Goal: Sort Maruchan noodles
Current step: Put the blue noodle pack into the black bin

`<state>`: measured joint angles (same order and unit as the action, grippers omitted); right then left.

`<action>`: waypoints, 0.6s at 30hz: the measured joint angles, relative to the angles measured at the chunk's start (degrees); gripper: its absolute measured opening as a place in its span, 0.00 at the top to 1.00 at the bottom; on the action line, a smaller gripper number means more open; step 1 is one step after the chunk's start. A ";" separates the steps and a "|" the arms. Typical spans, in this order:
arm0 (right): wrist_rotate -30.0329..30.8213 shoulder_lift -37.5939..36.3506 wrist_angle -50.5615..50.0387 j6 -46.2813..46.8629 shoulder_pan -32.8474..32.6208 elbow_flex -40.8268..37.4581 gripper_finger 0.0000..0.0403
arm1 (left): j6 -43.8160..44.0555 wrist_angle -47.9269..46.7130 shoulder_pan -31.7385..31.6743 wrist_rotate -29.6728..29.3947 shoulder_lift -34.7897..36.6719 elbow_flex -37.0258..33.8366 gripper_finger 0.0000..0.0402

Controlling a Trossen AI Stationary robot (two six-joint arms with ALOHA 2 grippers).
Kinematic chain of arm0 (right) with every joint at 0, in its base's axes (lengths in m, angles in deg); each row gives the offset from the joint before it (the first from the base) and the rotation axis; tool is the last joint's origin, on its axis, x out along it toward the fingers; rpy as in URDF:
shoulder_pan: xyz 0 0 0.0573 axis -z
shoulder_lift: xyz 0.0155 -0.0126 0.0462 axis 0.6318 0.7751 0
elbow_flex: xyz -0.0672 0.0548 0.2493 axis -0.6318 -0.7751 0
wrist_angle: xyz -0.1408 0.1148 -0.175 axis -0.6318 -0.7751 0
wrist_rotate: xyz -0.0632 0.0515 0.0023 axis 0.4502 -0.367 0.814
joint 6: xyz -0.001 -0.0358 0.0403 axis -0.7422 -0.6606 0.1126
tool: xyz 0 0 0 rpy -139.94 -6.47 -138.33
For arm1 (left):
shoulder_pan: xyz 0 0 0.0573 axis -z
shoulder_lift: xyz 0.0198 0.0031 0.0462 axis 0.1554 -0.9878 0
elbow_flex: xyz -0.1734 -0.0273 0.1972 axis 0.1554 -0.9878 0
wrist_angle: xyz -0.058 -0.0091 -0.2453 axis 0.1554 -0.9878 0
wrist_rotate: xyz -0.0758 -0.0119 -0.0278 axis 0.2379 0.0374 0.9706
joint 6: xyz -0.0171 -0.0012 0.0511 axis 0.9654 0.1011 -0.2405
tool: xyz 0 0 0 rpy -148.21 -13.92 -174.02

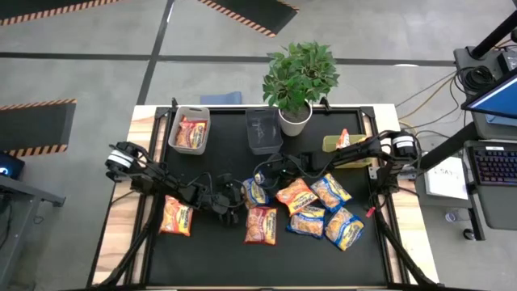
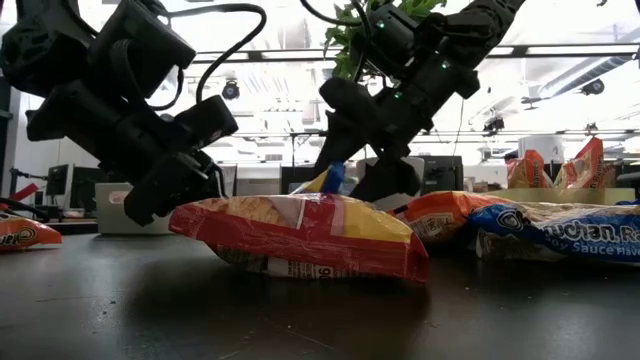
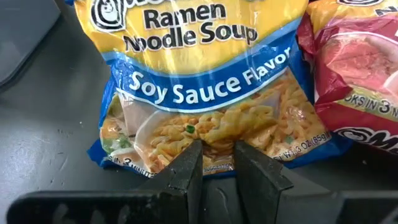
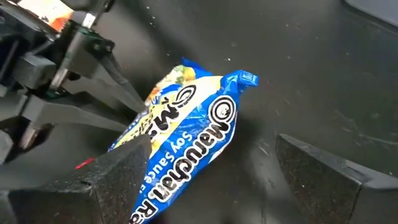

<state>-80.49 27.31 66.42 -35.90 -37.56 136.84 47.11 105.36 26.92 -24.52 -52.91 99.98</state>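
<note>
— Maruchan noodles: how many do you count from above?

— Seven loose on the black mat. Four are blue-and-yellow and three are red or orange. All are flat, glossy, crinkled plastic rectangles. One more red one lies in the grey bin at eleven o'clock. Another stands on edge in the green bin at two o'clock.

— And the bins?

— Three small rectangular ones along the far edge. The dark bin is at twelve o'clock, just beside a potted plant.

— Where are the arms?

— Both meet near the mat's centre over one soy sauce packet. The left gripper pinches that packet's sealed end between nearly closed fingers. The right gripper is released, with its fingers spread wide on either side of the opposite end.

— The rest?

— An orange-yellow packet lies alone at eight o'clock. A red packet is at six o'clock. The others cluster between three and five o'clock, overlapping or touching.
</note>
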 joint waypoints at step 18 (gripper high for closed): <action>0.11 0.48 4.11 1.38 -0.26 0.15 0.18 | 1.01 0.80 -0.26 -0.35 -0.09 0.00 0.81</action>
<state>-80.38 27.79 70.53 -34.52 -37.82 137.00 48.12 106.16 26.66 -24.87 -53.00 99.98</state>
